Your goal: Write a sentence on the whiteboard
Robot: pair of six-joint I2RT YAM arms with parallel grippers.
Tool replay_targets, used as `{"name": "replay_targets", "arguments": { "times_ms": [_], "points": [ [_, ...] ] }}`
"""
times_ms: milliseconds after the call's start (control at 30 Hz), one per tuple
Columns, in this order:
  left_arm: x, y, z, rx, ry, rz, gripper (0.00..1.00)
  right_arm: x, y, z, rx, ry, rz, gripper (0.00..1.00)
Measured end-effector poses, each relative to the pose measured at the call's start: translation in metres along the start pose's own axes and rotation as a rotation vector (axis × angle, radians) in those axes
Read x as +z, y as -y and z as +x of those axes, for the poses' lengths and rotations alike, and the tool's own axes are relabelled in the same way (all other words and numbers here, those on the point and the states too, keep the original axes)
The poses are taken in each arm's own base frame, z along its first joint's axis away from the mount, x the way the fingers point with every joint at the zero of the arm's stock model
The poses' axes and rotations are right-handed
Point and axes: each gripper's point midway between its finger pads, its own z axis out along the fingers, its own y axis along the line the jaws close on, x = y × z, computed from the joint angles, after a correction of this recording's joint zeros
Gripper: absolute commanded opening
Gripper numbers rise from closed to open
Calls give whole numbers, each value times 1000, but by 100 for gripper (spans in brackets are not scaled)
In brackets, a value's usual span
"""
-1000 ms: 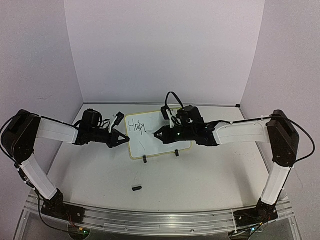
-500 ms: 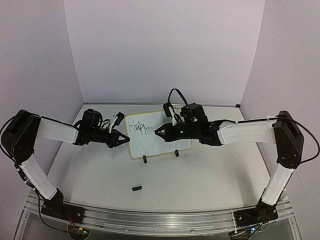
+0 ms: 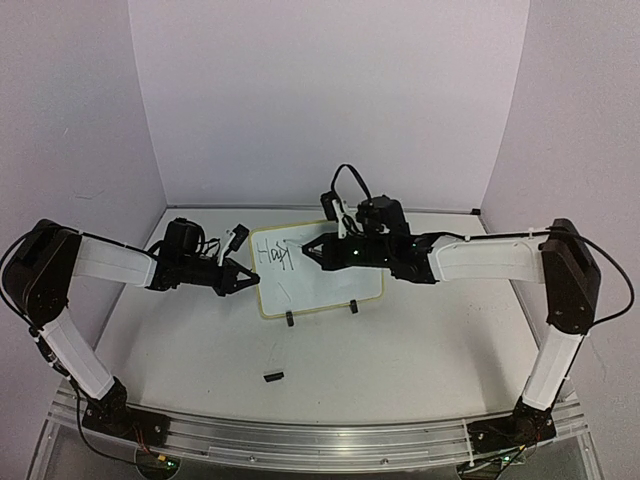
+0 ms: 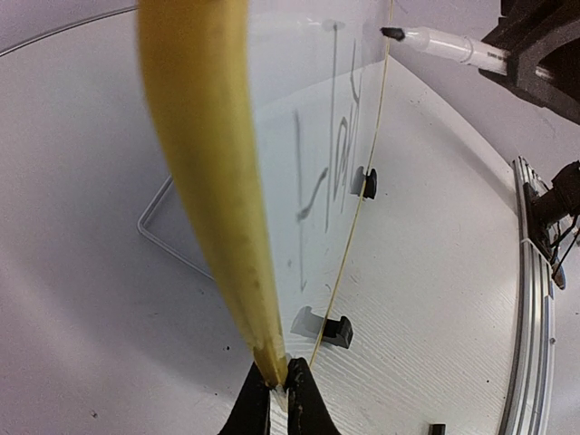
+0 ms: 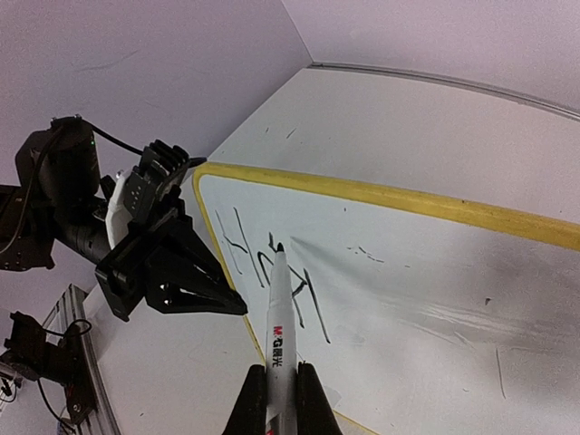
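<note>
The whiteboard (image 3: 325,285) stands tilted on two black clip feet (image 3: 290,319), white with a pale yellow rim. My left gripper (image 3: 251,281) is shut on its left rim, and in the left wrist view the jaws (image 4: 279,376) pinch the yellow edge (image 4: 208,163). My right gripper (image 3: 310,250) is shut on a white marker (image 5: 279,308) with a black tip. That tip sits at the right end of the sentence (image 3: 275,255), a few thin black strokes at the board's upper left (image 5: 313,304). Whether the tip touches the surface I cannot tell.
A small black piece (image 3: 272,376) lies on the table in front of the board. A thin wire stand (image 4: 168,231) props the board from behind. Purple walls close in the back and both sides. The metal rail (image 3: 300,440) runs along the near edge.
My right gripper has carried the marker toward the back and slightly left, up to the end of the written strokes. The left gripper and the board have stayed put.
</note>
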Motion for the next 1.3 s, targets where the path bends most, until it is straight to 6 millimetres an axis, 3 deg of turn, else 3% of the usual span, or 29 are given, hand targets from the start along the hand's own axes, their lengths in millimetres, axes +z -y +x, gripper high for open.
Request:
{"name": "replay_targets", "arguments": {
  "times_ms": [167,400,733,1033,1300],
  "points": [
    [0,0,0,0,0,-1,0,8,7,10,6,-22,17,0],
    [0,-1,-1,-1,0,-5,0,8,12,9,4,-9,45,0],
    [0,-1,-1,-3,-2,-7,0,-8,23,11,4,10,117,0],
    [0,0,-1,-1,-4,-5,0,-6,19,15,6,-8,87,0],
    [1,0,-1,-1,-4,-5,0,6,17,34,11,-73,41,0]
  ]
}}
